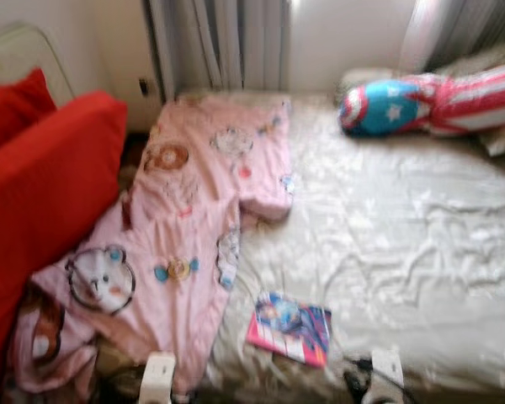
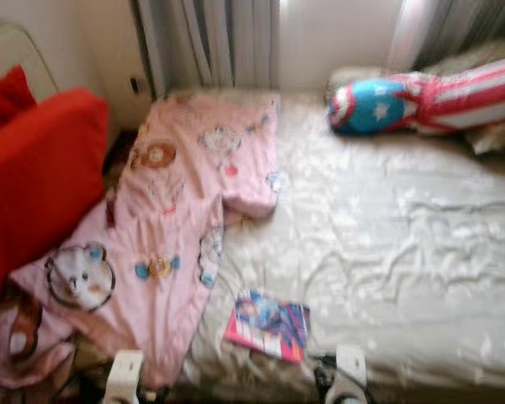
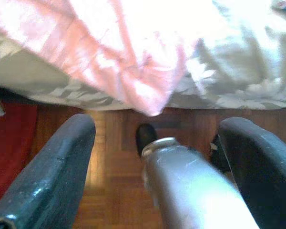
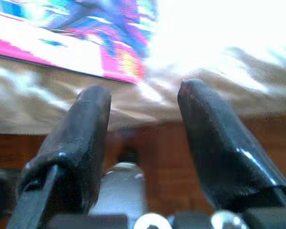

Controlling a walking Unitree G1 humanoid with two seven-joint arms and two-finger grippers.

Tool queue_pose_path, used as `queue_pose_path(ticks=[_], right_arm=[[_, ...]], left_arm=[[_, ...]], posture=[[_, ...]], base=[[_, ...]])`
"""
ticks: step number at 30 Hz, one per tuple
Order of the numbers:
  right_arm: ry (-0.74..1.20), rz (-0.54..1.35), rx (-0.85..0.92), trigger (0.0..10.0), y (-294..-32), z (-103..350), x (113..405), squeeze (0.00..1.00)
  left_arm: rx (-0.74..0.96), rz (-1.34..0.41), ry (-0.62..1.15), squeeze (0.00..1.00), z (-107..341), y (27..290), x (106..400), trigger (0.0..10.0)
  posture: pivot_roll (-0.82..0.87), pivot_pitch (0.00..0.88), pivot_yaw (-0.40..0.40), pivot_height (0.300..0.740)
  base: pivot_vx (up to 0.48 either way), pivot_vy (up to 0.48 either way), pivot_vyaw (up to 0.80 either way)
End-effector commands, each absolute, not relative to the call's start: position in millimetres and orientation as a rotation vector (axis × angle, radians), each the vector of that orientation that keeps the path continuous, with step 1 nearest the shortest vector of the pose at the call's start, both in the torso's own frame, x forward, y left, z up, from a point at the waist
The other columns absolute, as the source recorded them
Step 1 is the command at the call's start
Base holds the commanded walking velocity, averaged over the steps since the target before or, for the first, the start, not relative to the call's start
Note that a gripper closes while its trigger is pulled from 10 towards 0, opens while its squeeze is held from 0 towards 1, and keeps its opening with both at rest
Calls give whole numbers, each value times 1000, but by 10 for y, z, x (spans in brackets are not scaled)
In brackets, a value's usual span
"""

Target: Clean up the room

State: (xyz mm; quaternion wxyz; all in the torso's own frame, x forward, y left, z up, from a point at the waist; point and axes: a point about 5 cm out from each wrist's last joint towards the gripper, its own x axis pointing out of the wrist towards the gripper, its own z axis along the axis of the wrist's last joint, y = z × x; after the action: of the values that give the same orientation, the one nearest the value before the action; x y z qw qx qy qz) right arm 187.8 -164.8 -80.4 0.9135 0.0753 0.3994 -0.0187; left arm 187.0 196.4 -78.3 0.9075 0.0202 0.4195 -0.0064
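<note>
While both claws hang open — bed (image 1: 421, 252): one book (image 1: 290, 326); one pink blanket (image 1: 194, 219)

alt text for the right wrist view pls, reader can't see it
The right tool, its two black fingers apart and holding nothing, points at the edge of a bed where a bright pink and blue book lies on the pale sheet. Wooden floor shows below.
</note>
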Motion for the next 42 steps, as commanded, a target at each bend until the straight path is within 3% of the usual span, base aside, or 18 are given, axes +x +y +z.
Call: queue_pose_path(ticks=[1,8,16,19,21,24,27,29,34,42], right_arm=[[837,-52,149,10000,-1704,-826,1827,0],[771,-85,165,10000,-1749,-748,1956,0],[569,-121,182,10000,-1814,-521,2241,0],[262,-78,198,10000,-1753,-112,2574,0],[187,-56,201,10000,-1712,-6,2610,0],[129,-42,197,10000,-1676,74,2605,0],[116,-35,194,10000,-1671,71,2543,0],[117,-38,193,10000,-1680,53,2483,0],[132,-86,210,10000,-1721,34,2316,0],[133,-76,176,10000,-1742,66,2361,0]], left_arm=[[31,-11,875,0,-806,1954,1827,10000],[-6,-22,806,0,-767,1940,1864,10000],[-83,11,699,0,-715,1929,1891,10000],[-87,-11,609,0,-653,1924,1924,10000],[-96,-6,583,0,-637,1927,1928,10000],[-86,-18,550,0,-613,1922,1938,10000],[-39,-80,42,0,225,1869,2613,10000],[-29,-82,-96,0,541,1868,2694,10000],[-10,-66,-171,0,704,1870,2592,10000],[-42,-62,-108,0,692,1847,2427,10000]], posture=[[-46,59,-20,740],[-60,68,-20,740],[-46,82,-26,740],[-67,97,-26,740],[-72,102,-27,740],[-73,104,-29,740],[-69,107,-37,740],[-70,108,-41,740],[-70,112,-50,740],[-81,123,-51,740]], base=[[0,0,800],[0,0,68],[0,0,0],[0,0,0],[0,0,0],[0,0,0],[0,0,0],[0,0,0],[0,0,0],[0,0,0]])
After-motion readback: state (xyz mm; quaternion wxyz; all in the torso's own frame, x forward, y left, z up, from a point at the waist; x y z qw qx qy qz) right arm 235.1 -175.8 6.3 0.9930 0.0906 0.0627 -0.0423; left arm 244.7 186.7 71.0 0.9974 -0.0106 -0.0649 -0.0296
